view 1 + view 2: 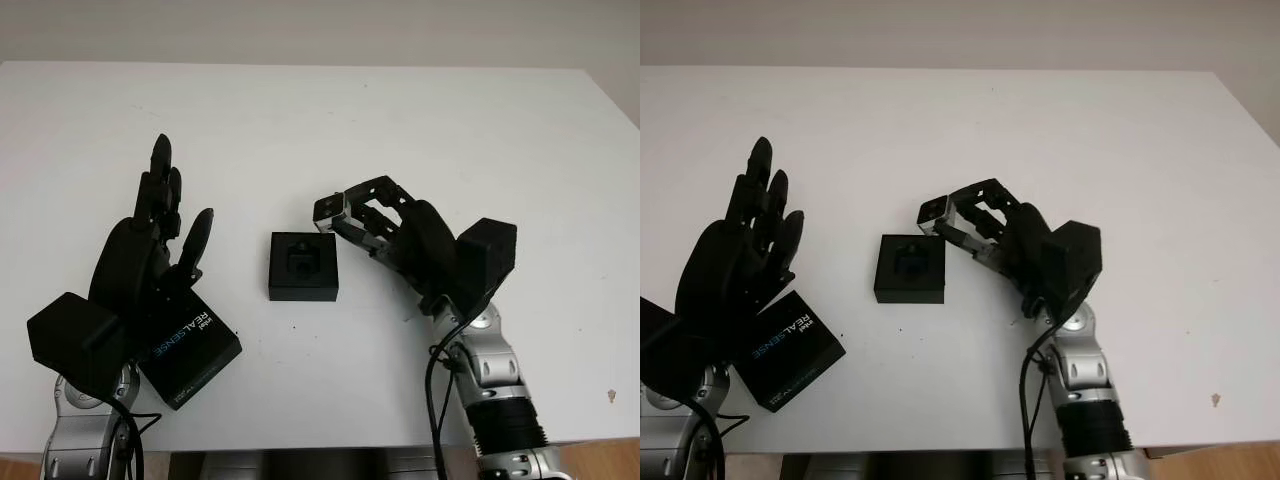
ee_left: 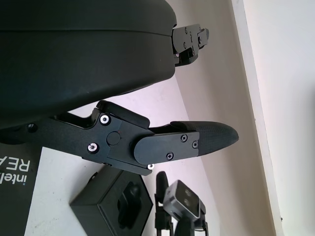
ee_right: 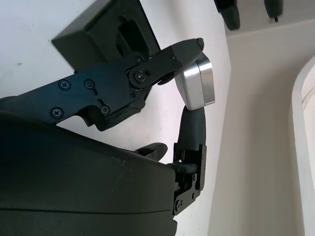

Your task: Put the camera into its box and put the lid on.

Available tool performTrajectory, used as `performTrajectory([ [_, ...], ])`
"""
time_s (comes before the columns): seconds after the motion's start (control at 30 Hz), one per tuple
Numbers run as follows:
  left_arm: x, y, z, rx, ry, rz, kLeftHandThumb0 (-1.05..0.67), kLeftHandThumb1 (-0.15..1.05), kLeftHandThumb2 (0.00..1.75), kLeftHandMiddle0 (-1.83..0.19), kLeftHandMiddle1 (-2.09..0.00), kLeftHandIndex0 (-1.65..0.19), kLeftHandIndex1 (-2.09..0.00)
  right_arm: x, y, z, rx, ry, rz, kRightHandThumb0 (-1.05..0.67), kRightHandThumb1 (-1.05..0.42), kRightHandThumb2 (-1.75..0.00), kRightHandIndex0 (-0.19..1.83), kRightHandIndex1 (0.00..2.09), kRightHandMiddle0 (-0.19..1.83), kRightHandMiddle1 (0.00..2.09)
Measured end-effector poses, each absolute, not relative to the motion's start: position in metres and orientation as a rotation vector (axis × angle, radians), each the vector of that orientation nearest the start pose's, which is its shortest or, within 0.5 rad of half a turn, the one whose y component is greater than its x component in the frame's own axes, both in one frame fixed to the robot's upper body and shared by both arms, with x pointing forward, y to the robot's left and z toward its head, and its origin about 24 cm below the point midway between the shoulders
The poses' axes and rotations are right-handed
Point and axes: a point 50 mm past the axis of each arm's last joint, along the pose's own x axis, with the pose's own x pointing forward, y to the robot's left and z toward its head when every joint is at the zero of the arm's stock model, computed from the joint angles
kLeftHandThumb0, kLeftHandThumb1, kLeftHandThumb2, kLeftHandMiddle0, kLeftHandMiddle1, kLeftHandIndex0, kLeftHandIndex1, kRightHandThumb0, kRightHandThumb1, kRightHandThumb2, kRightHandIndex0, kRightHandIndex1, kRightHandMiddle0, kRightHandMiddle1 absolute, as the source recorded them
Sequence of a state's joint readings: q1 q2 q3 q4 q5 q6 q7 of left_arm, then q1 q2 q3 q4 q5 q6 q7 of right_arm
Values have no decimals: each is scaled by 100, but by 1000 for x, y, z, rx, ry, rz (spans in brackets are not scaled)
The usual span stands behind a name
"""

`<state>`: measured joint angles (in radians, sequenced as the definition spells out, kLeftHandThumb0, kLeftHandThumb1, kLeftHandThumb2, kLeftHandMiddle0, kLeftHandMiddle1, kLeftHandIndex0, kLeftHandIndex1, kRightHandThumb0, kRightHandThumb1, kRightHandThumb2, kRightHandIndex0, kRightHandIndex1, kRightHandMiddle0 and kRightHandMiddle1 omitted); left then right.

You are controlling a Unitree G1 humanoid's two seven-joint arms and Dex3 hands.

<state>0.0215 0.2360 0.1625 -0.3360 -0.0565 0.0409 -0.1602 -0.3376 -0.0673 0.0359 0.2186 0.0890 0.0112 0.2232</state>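
Pinching the camera [image 1: 326, 209] beside the box [image 1: 303, 266], the right robot hand [image 1: 385, 228] grips it; left robot hand [image 1: 150, 240] open.

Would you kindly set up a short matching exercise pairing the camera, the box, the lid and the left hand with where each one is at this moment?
Things:
1. camera
2. box
3. lid
4. left hand

Places:
A. open, above the lid
B. on the table's centre, open
C. on the table under the left hand
D. held in the right hand, off the table

Pairs: 1-D, 2-B, 3-C, 4-A
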Motion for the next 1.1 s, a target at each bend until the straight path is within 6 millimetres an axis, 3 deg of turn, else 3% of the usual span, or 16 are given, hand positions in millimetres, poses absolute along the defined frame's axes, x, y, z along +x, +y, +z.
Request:
performTrajectory([
  [0.43,239,208,123,227,-277,-40,-66,105,50,15,-5,17,-5,304,-98,61,38,-61,360,-55,-101,-5,27,17,44,170],
  [1.1,239,208,123,222,-279,-42,-65,105,49,16,-5,18,-5,308,-90,53,-14,-104,372,-53,-100,-5,29,17,43,168],
])
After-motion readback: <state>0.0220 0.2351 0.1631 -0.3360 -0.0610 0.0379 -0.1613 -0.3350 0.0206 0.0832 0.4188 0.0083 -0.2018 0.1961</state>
